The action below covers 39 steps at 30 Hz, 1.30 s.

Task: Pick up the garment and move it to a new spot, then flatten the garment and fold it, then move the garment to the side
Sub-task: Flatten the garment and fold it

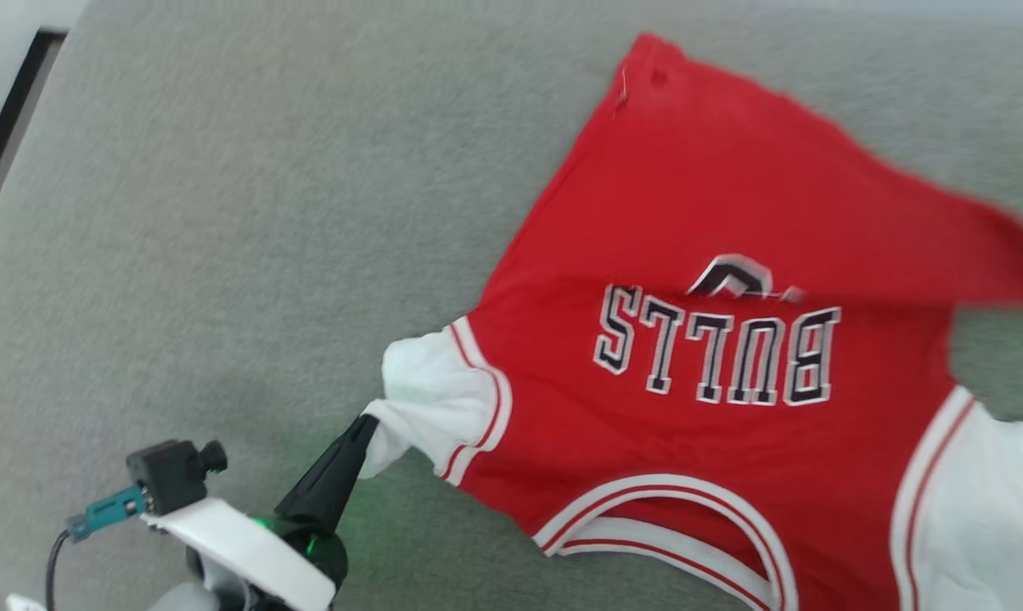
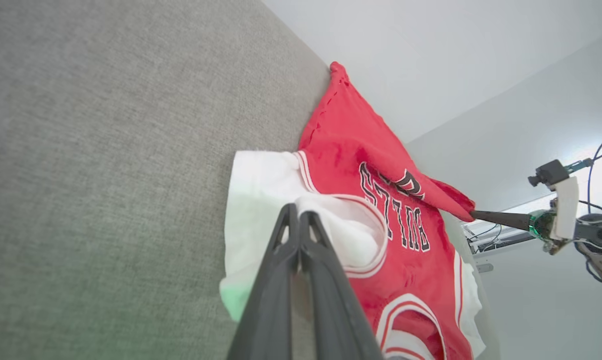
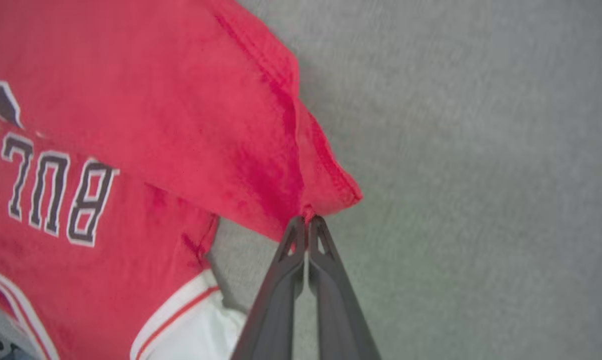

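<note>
Reading the chest print first: the lettering [image 1: 715, 352] spells BULLS in dark block capitals edged white, upside down in my head view. Beyond it sits part of a numeral [image 1: 734, 276], folded under a crease; I cannot tell which digit.

The garment [image 1: 689, 212] lies spread on the grey fabric surface [image 1: 222, 212], taking up its right side. The striped neck trim [image 1: 672, 509] is toward the near edge, and one red hem corner reaches up close to the far edge. The surface's left side is bare grey weave.

Left arm: it comes in from the near left corner, pale wrist low, dark fingers angled up and to the right. My left gripper [image 1: 365, 422] has its fingers pressed together on the outer edge of the white sleeve [image 1: 430, 382]. The cloth is drawn into a small peak at the tips. A green light [image 1: 309, 545] glows at the finger base.

Right arm: my right gripper [image 3: 308, 220] has its fingers closed tip to tip, pinching a stitched red hem corner. That corner is raised off the grey surface and pulled to a point. In the left wrist view the right arm reaches in level from the side, and the red cloth runs taut to its tips. The other white sleeve [image 1: 978, 509] lies at the near right.
</note>
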Available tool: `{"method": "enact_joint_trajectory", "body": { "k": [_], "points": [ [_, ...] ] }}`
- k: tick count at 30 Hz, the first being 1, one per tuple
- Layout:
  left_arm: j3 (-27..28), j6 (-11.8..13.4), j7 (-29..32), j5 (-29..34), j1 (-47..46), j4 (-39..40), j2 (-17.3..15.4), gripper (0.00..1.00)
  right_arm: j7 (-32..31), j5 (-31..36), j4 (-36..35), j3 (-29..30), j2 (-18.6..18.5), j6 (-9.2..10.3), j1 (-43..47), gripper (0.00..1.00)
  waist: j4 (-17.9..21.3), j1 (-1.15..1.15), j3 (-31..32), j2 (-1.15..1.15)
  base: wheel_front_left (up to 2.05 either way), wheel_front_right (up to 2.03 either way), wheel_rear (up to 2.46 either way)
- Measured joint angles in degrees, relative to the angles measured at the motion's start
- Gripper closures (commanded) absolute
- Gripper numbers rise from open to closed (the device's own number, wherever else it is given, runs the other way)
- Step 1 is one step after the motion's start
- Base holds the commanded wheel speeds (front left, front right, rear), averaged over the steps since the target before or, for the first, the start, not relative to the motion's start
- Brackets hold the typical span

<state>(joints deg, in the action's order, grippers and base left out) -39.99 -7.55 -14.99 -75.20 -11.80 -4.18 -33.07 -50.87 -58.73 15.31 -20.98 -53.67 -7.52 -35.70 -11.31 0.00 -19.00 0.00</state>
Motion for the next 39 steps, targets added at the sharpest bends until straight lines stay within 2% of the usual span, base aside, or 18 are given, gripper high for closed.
{"method": "enact_joint_trajectory", "body": {
  "k": [6,12,21,26,27,28,29,30,34,39],
  "points": [
    [1.32,0.0,-0.08,-0.99,2.15,-0.55,-1.46,1.0,0.08,-7.36,-10.47,0.97,-2.1,0.01,16.97,1.0,3.11,0.0,2.82,0.0,0.0,0.0,0.0],
    [2.05,0.0,-0.08,-1.82,3.69,-0.85,-2.0,1.0,0.7,-7.45,-17.46,1.66,-2.87,0.02,30.43,1.0,5.01,0.0,4.66,0.0,0.0,0.0,0.0],
    [2.63,0.0,-0.08,-1.81,4.39,-0.73,-2.31,1.0,-3.91,-6.31,-26.63,4.14,-1.79,0.01,42.33,1.0,5.71,0.0,4.77,0.0,0.0,0.0,0.0],
    [2.63,0.0,-0.08,-1.77,4.58,-0.78,-1.72,1.0,-5.6,-4.66,-29.13,7.21,0.29,0.02,44.67,1.0,5.51,0.0,4.76,0.0,0.0,0.0,0.0],
    [2.49,0.0,-0.08,-1.72,4.57,-0.83,-1.65,1.0,-5.59,-4.15,-29.69,7.94,0.76,0.02,44.78,0.91,5.45,0.0,4.78,0.0,0.0,0.0,0.0],
    [2.43,0.0,-0.08,-1.69,4.56,-0.87,-1.58,1.0,-5.05,-3.46,-30.04,8.96,1.53,0.01,44.75,0.65,5.43,0.0,4.76,0.0,0.0,0.0,0.0],
    [2.38,0.0,-0.08,-1.69,4.56,-0.91,-1.56,1.0,-5.01,-2.92,-30.33,9.94,2.02,0.02,44.69,0.51,5.41,0.0,4.74,0.0,0.0,0.0,0.0],
    [2.37,0.0,-0.08,-1.69,4.54,-0.97,-1.56,1.0,-5.13,-2.64,-31.09,10.49,2.07,0.02,44.7,0.0,5.38,0.0,4.74,0.0,0.0,0.0,0.0],
    [2.52,0.0,-0.08,-1.63,4.52,-0.91,-1.51,1.0,-4.91,-3.28,-34.48,16.55,2.4,0.02,44.18,0.0,5.33,0.0,4.59,0.0,0.0,0.0,0.0],
    [2.37,0.0,-0.08,-1.34,3.99,-0.34,-0.82,1.0,-4.28,-3.57,-37.37,26.82,2.04,0.02,40.51,0.0,4.31,0.0,3.85,0.0,0.0,0.0,0.0]
  ]
}}
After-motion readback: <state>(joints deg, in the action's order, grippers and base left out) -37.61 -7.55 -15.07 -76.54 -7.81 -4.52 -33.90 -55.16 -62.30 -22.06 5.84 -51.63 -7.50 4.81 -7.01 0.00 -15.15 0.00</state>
